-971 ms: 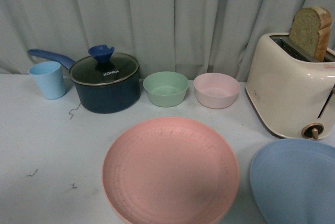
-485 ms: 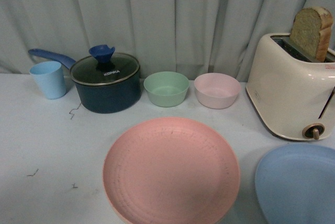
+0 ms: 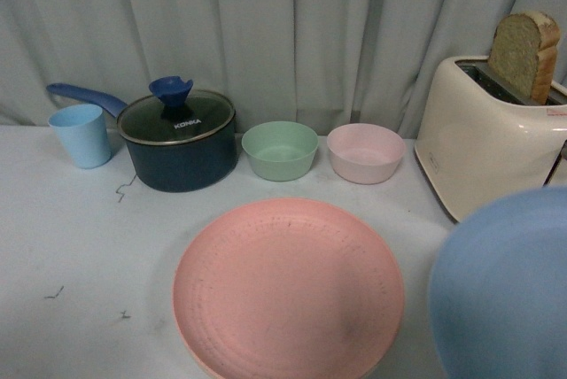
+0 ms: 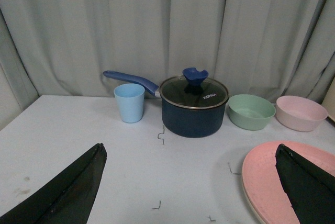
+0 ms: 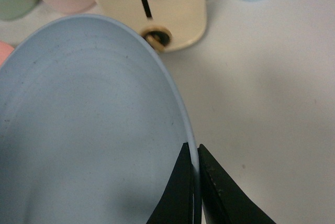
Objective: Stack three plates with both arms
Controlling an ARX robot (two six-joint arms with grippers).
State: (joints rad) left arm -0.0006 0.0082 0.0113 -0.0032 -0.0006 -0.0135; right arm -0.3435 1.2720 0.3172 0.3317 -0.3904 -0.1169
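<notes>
Clamped on the near rim of the large round matte light blue plate (image 5: 89, 130), my right gripper (image 5: 194, 182) had both dark fingers pinched together with only the plate edge between them. That plate filled most of the right wrist view, faint rings showing on its inner face. From the front view the light blue plate (image 3: 505, 286) sat low at the right, blurred and large, covering the lower front of the cream toaster (image 3: 483, 140); I could not tell from any view whether it touched the white table (image 3: 89, 246).

My left gripper (image 4: 191, 182) was spread wide, one dark finger (image 4: 63, 192) at each lower corner of the left wrist view, nothing between them.

Beside the blue plate, toward my left, the large round matte pink plate (image 3: 288, 289) lay flat on the table at centre. In the left wrist view a pale beige rim showed just under its edge, near (image 4: 254, 207); I could not say what it belonged to.

Farther back, in a row before the grey curtain (image 3: 283, 25): a small light blue cup (image 3: 81, 135), a dark blue saucepan with glass lid and blue knob (image 3: 181, 142), a small green bowl (image 3: 280, 150), a small pink bowl (image 3: 365, 152). A slice of brown bread (image 3: 523, 53) stood upright in the toaster slot.
</notes>
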